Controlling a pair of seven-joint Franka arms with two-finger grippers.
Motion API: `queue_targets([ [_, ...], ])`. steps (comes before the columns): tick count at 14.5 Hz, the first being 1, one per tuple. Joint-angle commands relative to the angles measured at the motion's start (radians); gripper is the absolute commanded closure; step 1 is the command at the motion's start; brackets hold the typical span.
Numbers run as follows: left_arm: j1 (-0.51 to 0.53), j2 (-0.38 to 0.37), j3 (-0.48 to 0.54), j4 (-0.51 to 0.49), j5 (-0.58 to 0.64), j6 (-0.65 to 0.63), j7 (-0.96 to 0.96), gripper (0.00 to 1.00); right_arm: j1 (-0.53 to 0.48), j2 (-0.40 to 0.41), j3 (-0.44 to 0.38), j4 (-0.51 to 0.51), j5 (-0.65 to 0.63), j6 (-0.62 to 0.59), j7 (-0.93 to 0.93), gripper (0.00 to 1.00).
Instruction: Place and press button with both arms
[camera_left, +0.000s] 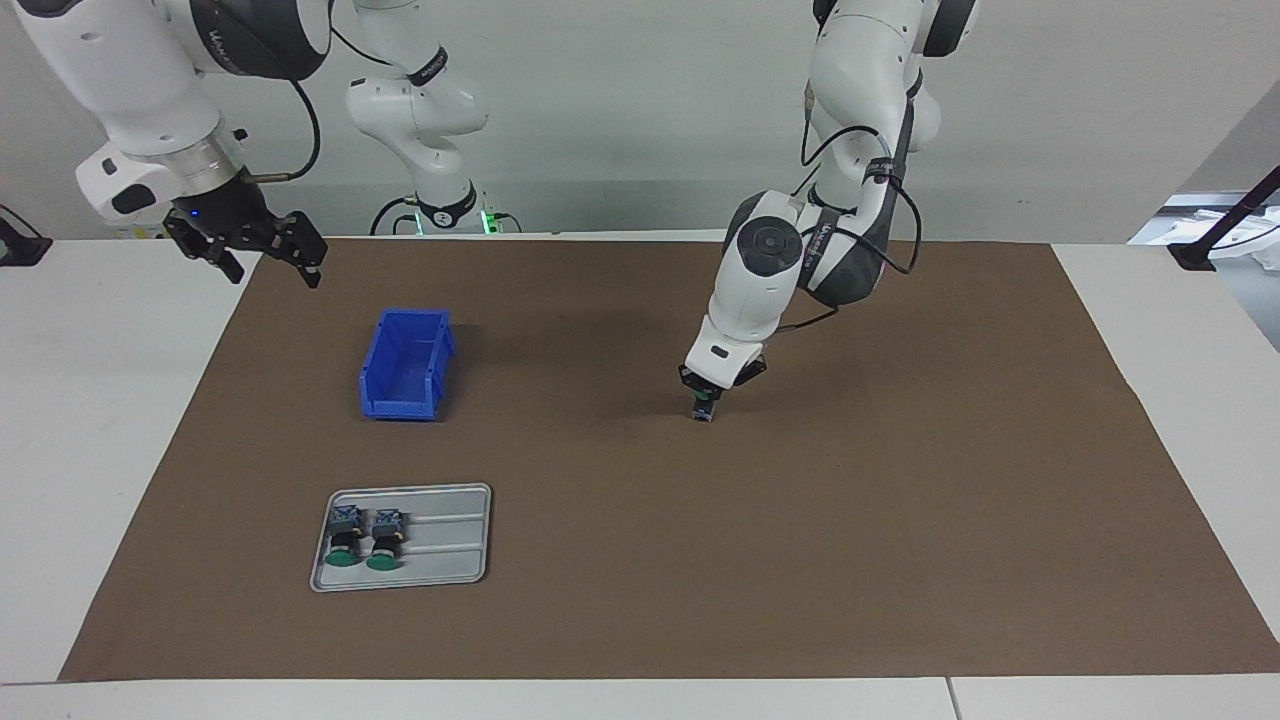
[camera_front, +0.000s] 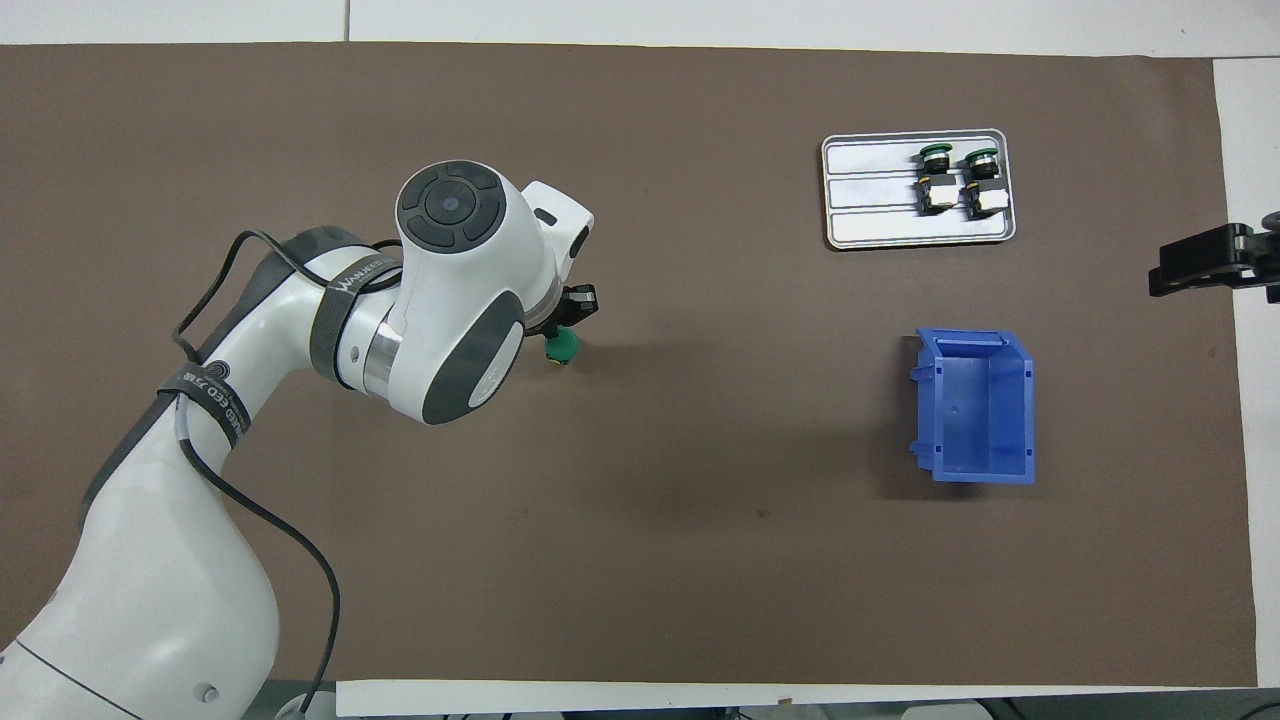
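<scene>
The left gripper (camera_left: 706, 398) is down at the middle of the brown mat (camera_left: 800, 560) on the worktop (camera_left: 90, 450), its jaws shut close to the button (camera_left: 704, 411), which has its grey-blue block body at the mat; whether the body actually touches the mat cannot be told. In the overhead view the button's green cap (camera_front: 563, 346) peeks out just beside the left arm's wrist, which hides most of the gripper (camera_front: 570, 315). The right gripper (camera_left: 262, 255) hangs in the air over the edge of the mat at the right arm's end of the worktop, waiting, its jaws apart and holding nothing. A blue bin (camera_left: 407, 363) stands on the mat toward the right arm's end, well apart from the button. Farther from the robots than the bin lies a grey tray (camera_left: 450, 545), and on it two more buttons (camera_left: 365, 538) lie side by side on their sides, green caps pointing away from the robots.
</scene>
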Motion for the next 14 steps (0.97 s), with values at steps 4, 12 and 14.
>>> queue_targets([
  [4,-0.012,-0.031,0.009,-0.091,-0.010,0.076,0.002,1.00,-0.006,-0.012,0.005,-0.011,0.002,-0.004,-0.018,0.02],
  [12,-0.013,-0.030,0.009,-0.127,-0.010,0.108,0.025,1.00,-0.006,-0.010,0.005,-0.011,0.002,-0.004,-0.018,0.02],
  [14,-0.004,-0.031,0.008,-0.113,-0.010,0.093,0.025,0.99,-0.006,-0.012,0.005,-0.011,0.002,-0.004,-0.018,0.02],
])
